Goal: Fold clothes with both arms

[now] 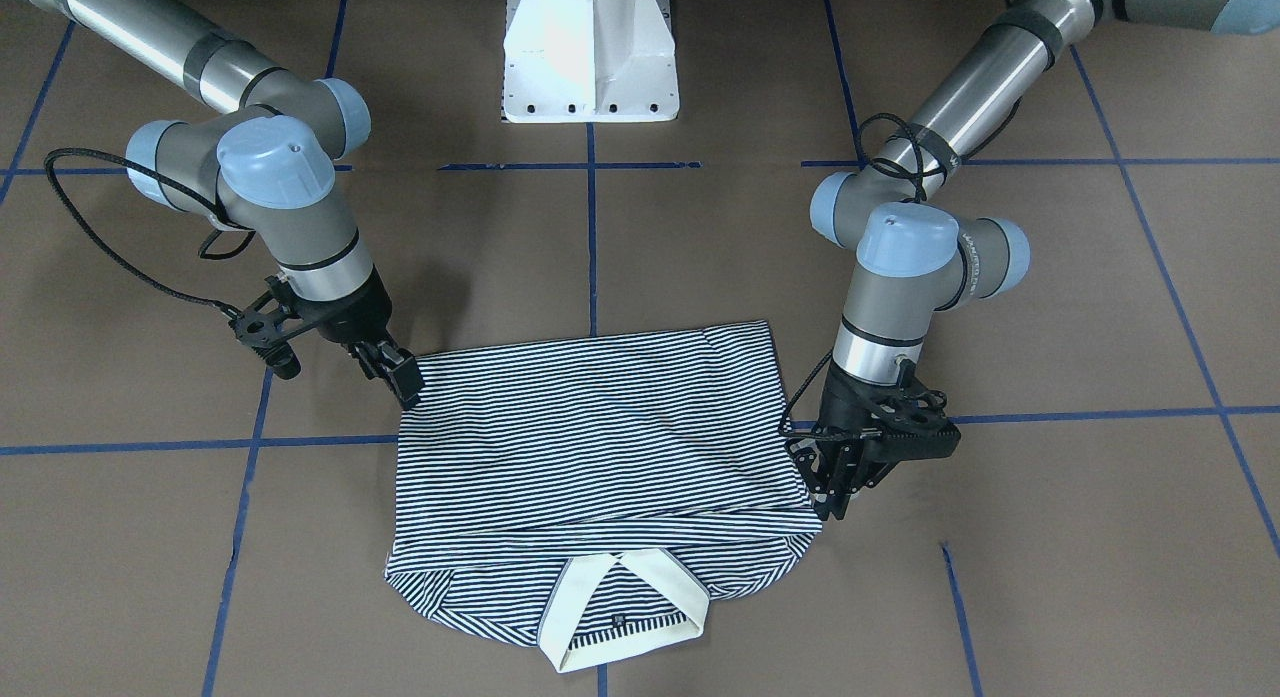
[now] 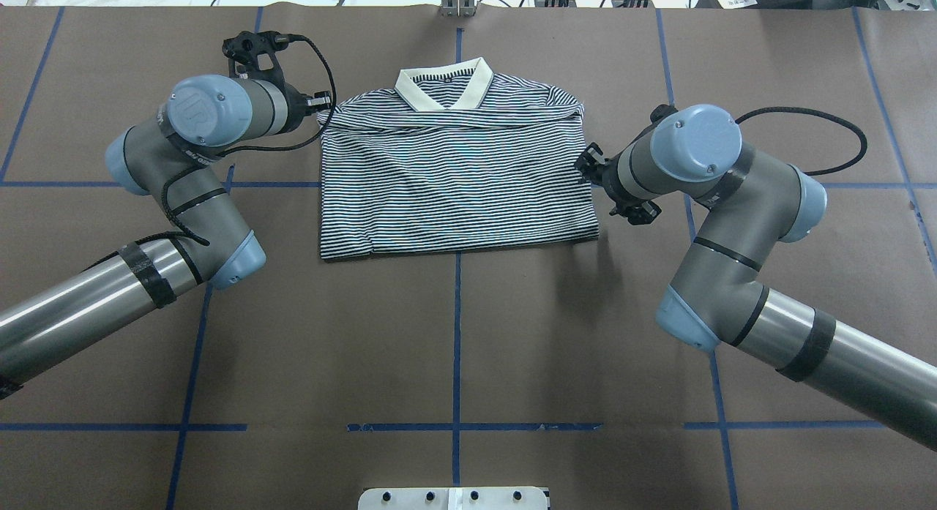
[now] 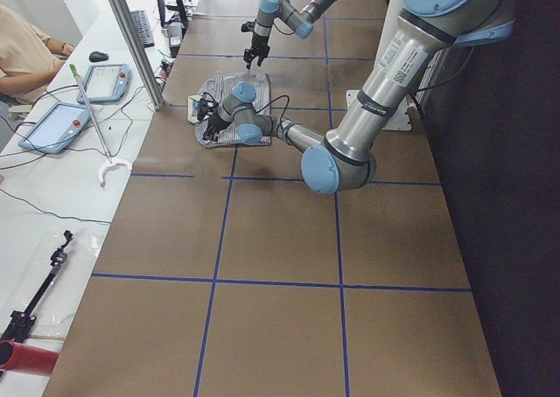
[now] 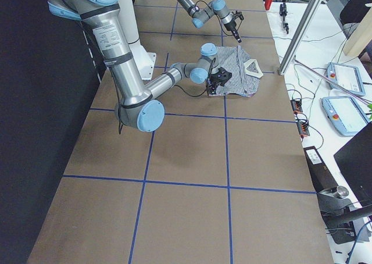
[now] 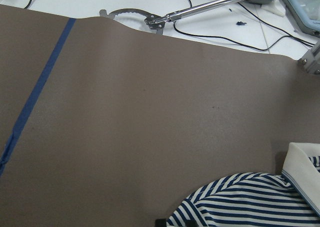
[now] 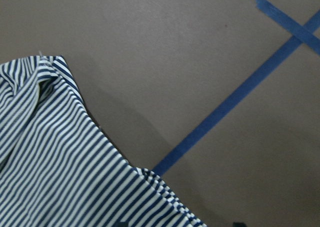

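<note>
The striped polo shirt (image 1: 600, 427) lies flat on the brown table, its lower half folded up over the chest, its cream collar (image 1: 620, 655) toward the table's far edge. It also shows in the overhead view (image 2: 454, 181). My left gripper (image 1: 832, 507) is at the folded layer's corner by the shoulder and is slightly open at the shirt's edge; the left wrist view shows shirt cloth (image 5: 240, 202) right at one dark fingertip. My right gripper (image 1: 403, 382) is over the opposite side edge, near the fold line. Its jaws look apart, with cloth (image 6: 50, 152) running between them.
The white pedestal base (image 1: 590, 57) stands behind the shirt. Blue tape lines (image 2: 457, 334) cross the table. Past the far edge lie a metal grabber tool (image 5: 215, 7), cables and tablets (image 3: 105, 82), beside an upright metal post (image 3: 131, 38). A seated person (image 3: 26, 52) is there.
</note>
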Robot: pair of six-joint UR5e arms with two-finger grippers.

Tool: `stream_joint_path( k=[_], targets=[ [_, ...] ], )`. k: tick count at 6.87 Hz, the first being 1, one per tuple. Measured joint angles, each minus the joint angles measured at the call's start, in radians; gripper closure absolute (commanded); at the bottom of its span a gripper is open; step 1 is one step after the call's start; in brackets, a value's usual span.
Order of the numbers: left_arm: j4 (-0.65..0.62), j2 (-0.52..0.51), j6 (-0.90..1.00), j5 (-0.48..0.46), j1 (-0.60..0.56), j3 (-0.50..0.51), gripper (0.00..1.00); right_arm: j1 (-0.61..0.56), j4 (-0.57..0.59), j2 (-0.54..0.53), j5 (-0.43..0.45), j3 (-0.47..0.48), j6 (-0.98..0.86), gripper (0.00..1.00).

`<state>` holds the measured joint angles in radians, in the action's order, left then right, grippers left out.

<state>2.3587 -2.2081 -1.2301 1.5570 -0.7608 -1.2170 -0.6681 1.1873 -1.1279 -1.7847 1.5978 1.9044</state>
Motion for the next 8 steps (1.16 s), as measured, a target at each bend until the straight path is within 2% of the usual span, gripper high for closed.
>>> stream_joint_path(
  k=[3,5,6,7,8],
  targets=[
    [0.001,0.001,0.0,0.0,0.001,-0.001,0.75,0.043,-0.001,-0.016,0.022,-0.001,0.005,0.25],
    [0.001,0.001,0.0,0.0,0.001,-0.001,0.75,0.062,0.0,-0.016,0.034,-0.003,0.006,0.57],
    [0.001,0.001,0.0,0.0,0.001,-0.001,0.75,0.066,0.0,-0.016,0.036,-0.004,0.012,0.86],
    [0.001,0.001,0.0,0.0,0.001,-0.001,0.75,0.069,0.0,-0.016,0.037,-0.005,0.025,1.0],
    [0.001,0.001,0.0,0.0,0.001,-0.001,0.75,0.072,0.0,-0.016,0.037,-0.005,0.037,1.0]
  ],
)
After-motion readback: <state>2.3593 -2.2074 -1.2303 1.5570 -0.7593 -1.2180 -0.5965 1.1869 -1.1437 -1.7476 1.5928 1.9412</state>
